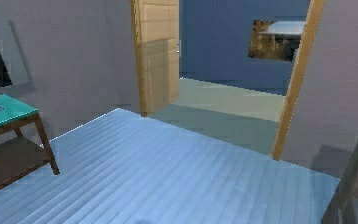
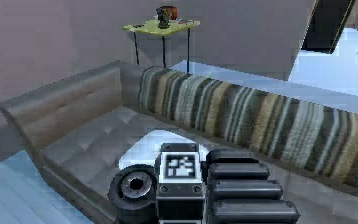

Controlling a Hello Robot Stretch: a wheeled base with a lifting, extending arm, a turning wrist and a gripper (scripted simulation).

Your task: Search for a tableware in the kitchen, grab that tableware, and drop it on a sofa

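Observation:
A grey sofa with a brown, cream and grey striped back cushion runs across the arm side view. The arm's dark bar rises from the bottom edge, with a white marker square at its end. Left of the marker is my gripper's dark round body. A white, rounded thing lies on the sofa seat right behind the gripper's end. I cannot tell whether the gripper holds anything, nor whether it touches the white thing.
A small yellow-green side table with a dark object stands behind the sofa. In the forward view, blue striped floor leads to a wood-framed doorway with an open wooden door. A teal-topped table stands left.

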